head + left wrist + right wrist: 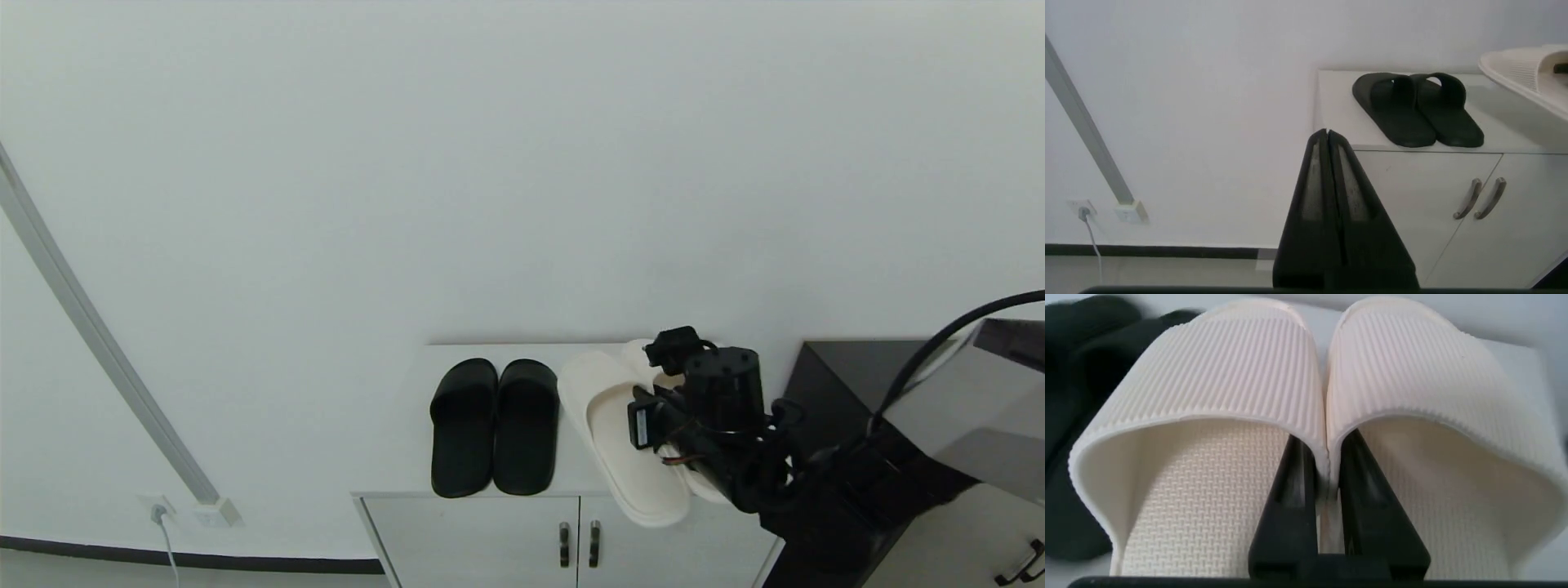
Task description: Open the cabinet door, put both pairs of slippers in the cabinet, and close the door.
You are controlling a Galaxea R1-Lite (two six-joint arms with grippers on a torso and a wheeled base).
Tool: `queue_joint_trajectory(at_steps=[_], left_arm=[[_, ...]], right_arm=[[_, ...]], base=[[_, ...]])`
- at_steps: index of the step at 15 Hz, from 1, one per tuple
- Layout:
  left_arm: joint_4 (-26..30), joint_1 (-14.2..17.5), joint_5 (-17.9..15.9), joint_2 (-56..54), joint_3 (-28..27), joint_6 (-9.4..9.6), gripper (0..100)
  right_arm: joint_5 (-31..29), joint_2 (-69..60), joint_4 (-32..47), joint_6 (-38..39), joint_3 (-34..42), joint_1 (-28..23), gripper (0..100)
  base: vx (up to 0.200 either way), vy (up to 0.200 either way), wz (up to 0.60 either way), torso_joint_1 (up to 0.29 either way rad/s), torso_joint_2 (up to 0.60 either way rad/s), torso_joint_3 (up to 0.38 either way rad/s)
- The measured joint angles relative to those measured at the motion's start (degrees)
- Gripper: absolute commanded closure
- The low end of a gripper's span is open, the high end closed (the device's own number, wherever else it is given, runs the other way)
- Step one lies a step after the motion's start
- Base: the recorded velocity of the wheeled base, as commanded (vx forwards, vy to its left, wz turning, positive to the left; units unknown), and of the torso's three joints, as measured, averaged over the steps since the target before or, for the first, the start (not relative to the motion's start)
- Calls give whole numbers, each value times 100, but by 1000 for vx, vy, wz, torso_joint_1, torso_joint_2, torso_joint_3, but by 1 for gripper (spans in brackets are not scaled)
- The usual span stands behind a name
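Two cream slippers (1241,367), ribbed straps, heels past front edge of cabinet (400,457), right jaws pinching adjoining straps, left jaws pressed together

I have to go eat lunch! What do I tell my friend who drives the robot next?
Left claw: shut, empty, off to the cabinet's left.
Right claw: shut on the white slippers, one finger inside each, pinching their inner walls together, at the right end of the cabinet top.
Black slippers: side by side on the top, left of the white pair.
Done: nothing stored; the cabinet doors are shut.
Left: open a door, put both pairs in, close it.
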Motion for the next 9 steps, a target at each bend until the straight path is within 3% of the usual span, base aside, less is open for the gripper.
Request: queue_joint_trajectory(at_steps=[4, 5, 9], left_arm=[[-2, 0, -9, 0, 0, -5, 100], [-2, -2, -9, 0, 0, -5, 100], [-2, 0, -12, 0, 0, -5, 100]], right_arm=[[2089, -951, -354, -218, 1230, 11, 100], [2336, -1159, -290, -222, 1414, 11, 100], [2406, -1476, -60, -219, 1619, 41, 100]], base=[[0, 0, 0, 0, 0, 0], [0, 0, 0, 0, 0, 0], [0, 0, 0, 0, 0, 0]])
